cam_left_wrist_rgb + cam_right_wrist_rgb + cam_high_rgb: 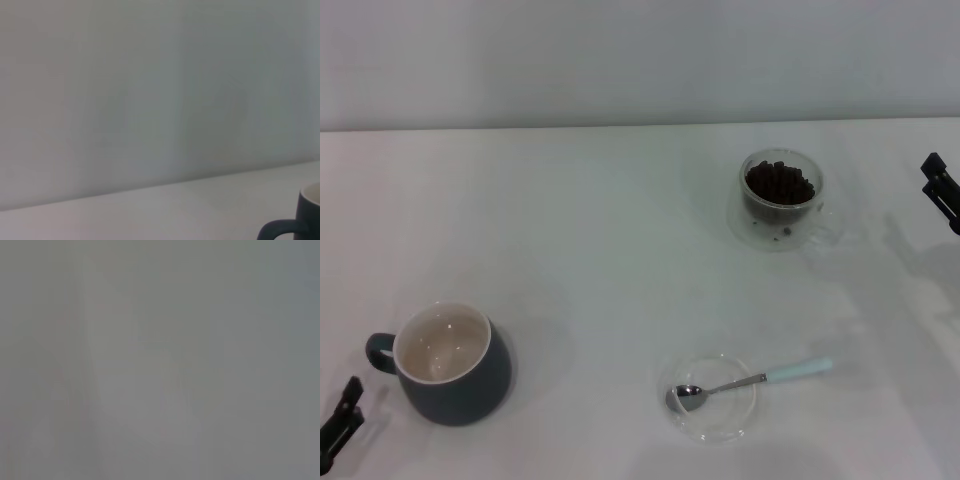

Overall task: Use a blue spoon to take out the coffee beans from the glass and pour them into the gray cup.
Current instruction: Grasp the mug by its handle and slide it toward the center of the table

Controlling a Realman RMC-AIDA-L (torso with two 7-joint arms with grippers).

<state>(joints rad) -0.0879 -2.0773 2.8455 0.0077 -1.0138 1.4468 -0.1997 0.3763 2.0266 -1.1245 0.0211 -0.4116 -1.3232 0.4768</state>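
The blue spoon point(750, 381) lies with its silver bowl in a shallow clear dish point(718, 432) and its pale handle pointing right. The glass point(780, 205), holding dark coffee beans point(778, 183), stands at the back right of the white table. At the front left sits the gray cup point(455, 365), cream inside, with nothing in it and its handle to the left; its edge also shows in the left wrist view point(302, 220). My left gripper point(340, 425) is at the front left corner, beside the cup. My right gripper point(942, 190) is at the right edge, right of the glass. Neither holds anything.
A pale wall point(640, 60) rises behind the table's far edge. Wide bare tabletop point(600, 250) lies between the cup, the glass and the dish. The right wrist view shows only a plain grey surface.
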